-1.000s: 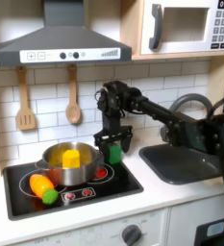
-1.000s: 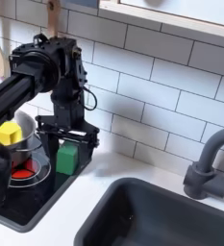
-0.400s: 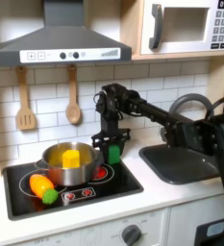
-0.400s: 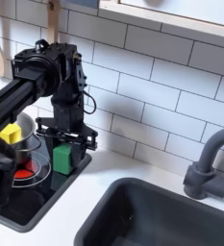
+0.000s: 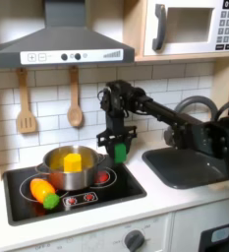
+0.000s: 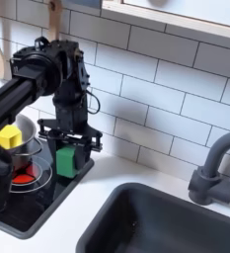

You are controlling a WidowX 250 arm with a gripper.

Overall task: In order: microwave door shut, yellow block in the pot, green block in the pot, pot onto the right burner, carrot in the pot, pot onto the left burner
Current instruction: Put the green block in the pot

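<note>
Our gripper (image 5: 117, 153) has its fingers closed on the small dark green block (image 6: 67, 160), held just above the stove's right edge, beside the shiny round steel pot (image 5: 71, 169) where the bright yellow block (image 5: 74, 162) already sits. We risk clipping the pot's rim or dropping short onto the burner if we carry too low. Against a second ago, the block sits slightly higher.

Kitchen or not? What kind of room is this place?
It looks like a toy play kitchen, not a real one. You can see a small stovetop with a shiny pot on it, a sink beside it, and a microwave above.
</note>
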